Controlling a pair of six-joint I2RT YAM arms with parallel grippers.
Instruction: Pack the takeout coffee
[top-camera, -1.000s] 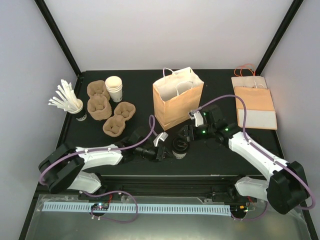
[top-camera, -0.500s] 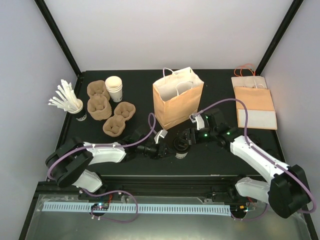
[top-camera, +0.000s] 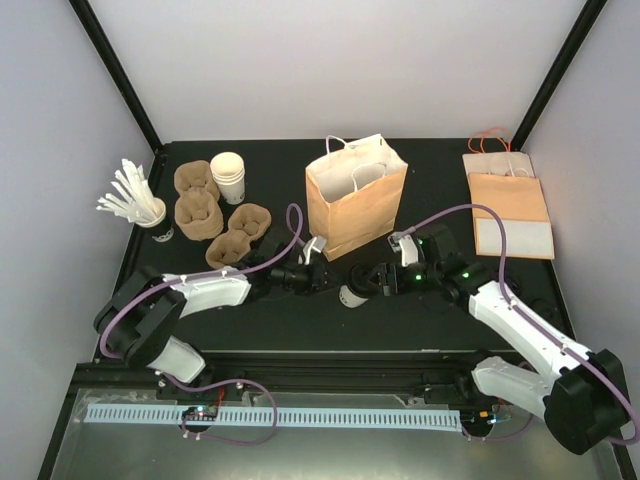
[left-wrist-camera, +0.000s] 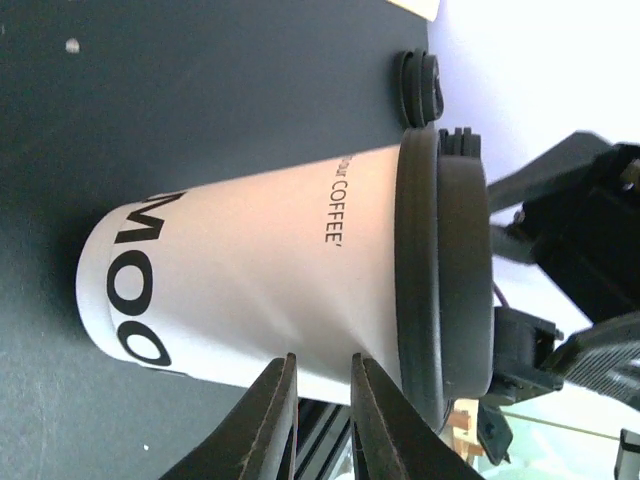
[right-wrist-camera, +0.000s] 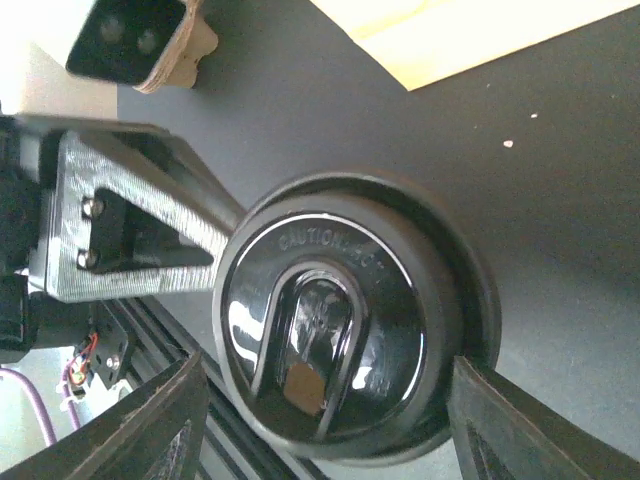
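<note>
The takeout coffee (top-camera: 349, 296), a white paper cup with a black lid, is tilted, its lid well above the black table, in front of the brown paper bag (top-camera: 355, 205). Its lid points at my right gripper (top-camera: 378, 283). In the right wrist view the lid (right-wrist-camera: 330, 320) faces the camera. My right gripper (right-wrist-camera: 325, 375) stands open, one finger on each side of the lid. My left gripper (top-camera: 326, 279) is on the cup's other side. In the left wrist view its fingertips (left-wrist-camera: 323, 360) are nearly together, hold nothing, and rest against the cup's white wall (left-wrist-camera: 260, 290).
Brown pulp cup carriers (top-camera: 215, 225), a stack of lidless white cups (top-camera: 228, 175) and a dark cup of white stirrers (top-camera: 150, 215) stand at the back left. Flat paper bags (top-camera: 510, 205) lie at the back right. The table's front edge runs just below the cup.
The cup stood upright a second ago and now leans, its lid toward the right gripper. My left gripper moved up toward the bag. The right gripper shifted right and down.
</note>
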